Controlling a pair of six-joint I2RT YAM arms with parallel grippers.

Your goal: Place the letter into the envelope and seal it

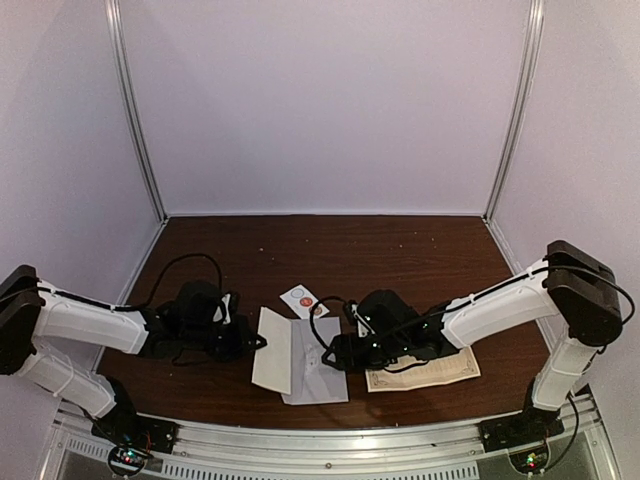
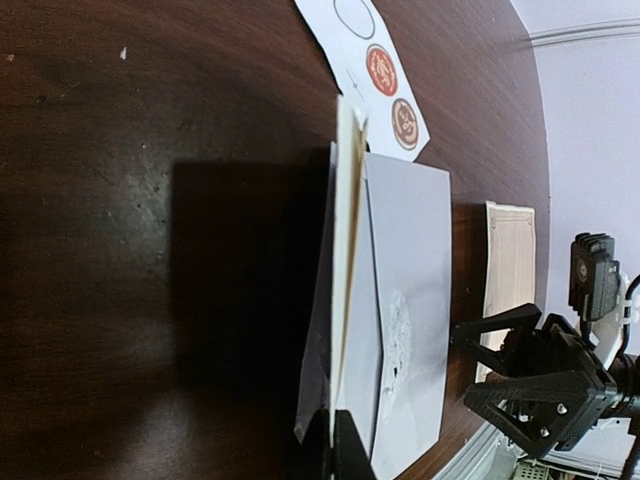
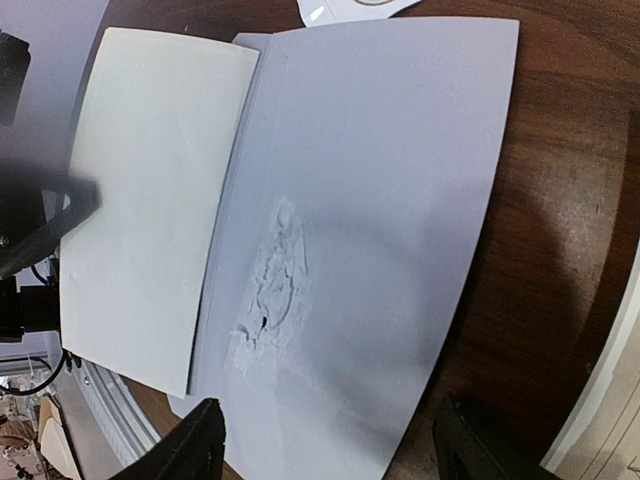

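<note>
Right now your envelope [image 1: 318, 372] lies flat on the surface [image 1: 400, 250] between the two arms, its long axis running from the end nearest the arm bases to the far end. Its flap [image 1: 272, 350] hinges on the long edge facing the left arm and stands lifted off the body, so the mouth opens to that side. Your left fingers [image 1: 250, 343] sit at the flap's free edge and look clamped on it. In the left wrist view the flap is edge-on and runs straight down between the two dark fingertips. That arm is stretched low and nearly level, reaching in from the envelope's left.

Your right fingers [image 1: 335, 357] hover over the envelope's grey body, spread apart and holding nothing. A crumpled, torn patch [image 3: 270, 295] in the paper lies just ahead of them. The letter [image 1: 425, 372], cream with a printed border, lies just right of the envelope, its long axis crosswise to the envelope's, partly under the right forearm. So the letter sits behind those fingers, not ahead. The right arm is plainly the nearer one, but I judge you must draw it back toward its base before coming down on the sheet. The sticker strip [image 1: 303, 300] lies just beyond the envelope's far end
</note>
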